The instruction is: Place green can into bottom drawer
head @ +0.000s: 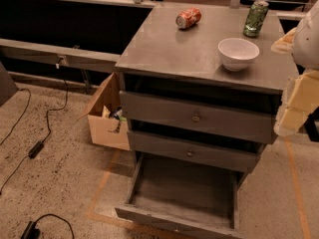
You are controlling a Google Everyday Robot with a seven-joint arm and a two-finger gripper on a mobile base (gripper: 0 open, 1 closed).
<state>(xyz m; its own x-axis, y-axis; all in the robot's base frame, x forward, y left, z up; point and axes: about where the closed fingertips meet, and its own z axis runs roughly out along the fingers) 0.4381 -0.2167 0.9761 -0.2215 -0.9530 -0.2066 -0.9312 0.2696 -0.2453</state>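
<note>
My gripper (pixel 295 106) shows at the right edge of the view as blocky cream-yellow pieces with flat faces and squared corners. Above it my arm (pixel 311 34) is a smooth, rounded white shell with a pale tan piece at its side.

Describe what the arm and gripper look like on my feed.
Only a sliver shows at the right edge, beside the cabinet: a smooth, rounded white arm shell above the gripper, made of pale cream-yellow blocky segments. No cables or markings visible.
</note>
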